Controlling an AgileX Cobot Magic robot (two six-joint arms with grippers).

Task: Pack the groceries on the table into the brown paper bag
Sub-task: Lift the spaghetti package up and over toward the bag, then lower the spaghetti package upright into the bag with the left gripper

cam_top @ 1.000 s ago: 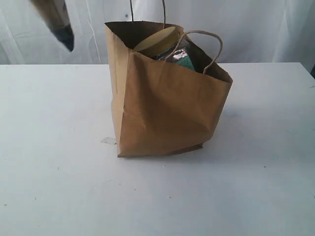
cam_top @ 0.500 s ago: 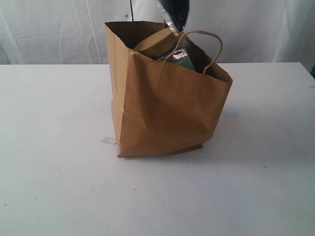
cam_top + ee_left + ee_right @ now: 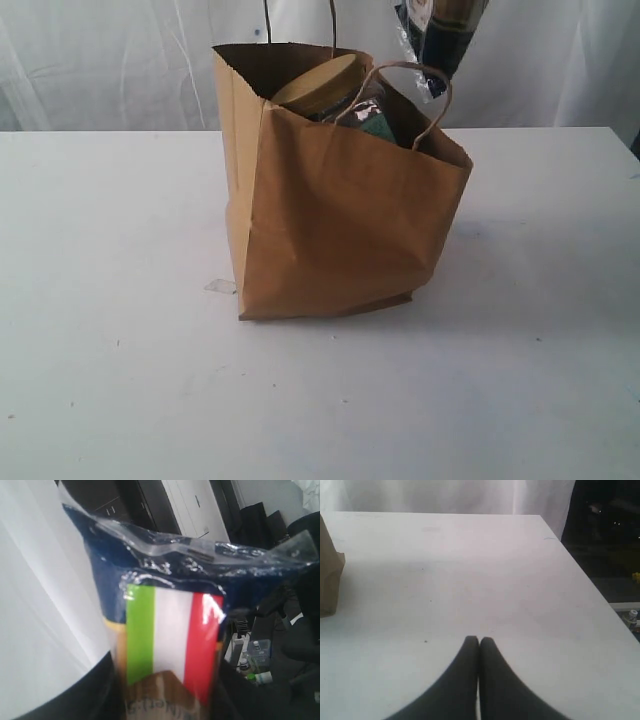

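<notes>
White table (image 3: 110,360) bears brown bag (image 3: 340,230); left jaws grip spaghetti pack (image 3: 170,630), right jaws closed.

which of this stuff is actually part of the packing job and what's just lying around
Part of the job:
- brown paper bag
- spaghetti pack, up in the air near the bag's top
- jar with mustard lid, already in the bag
- table

Just lying about:
- small clear scrap on the table beside the bag
- white curtain behind
</notes>
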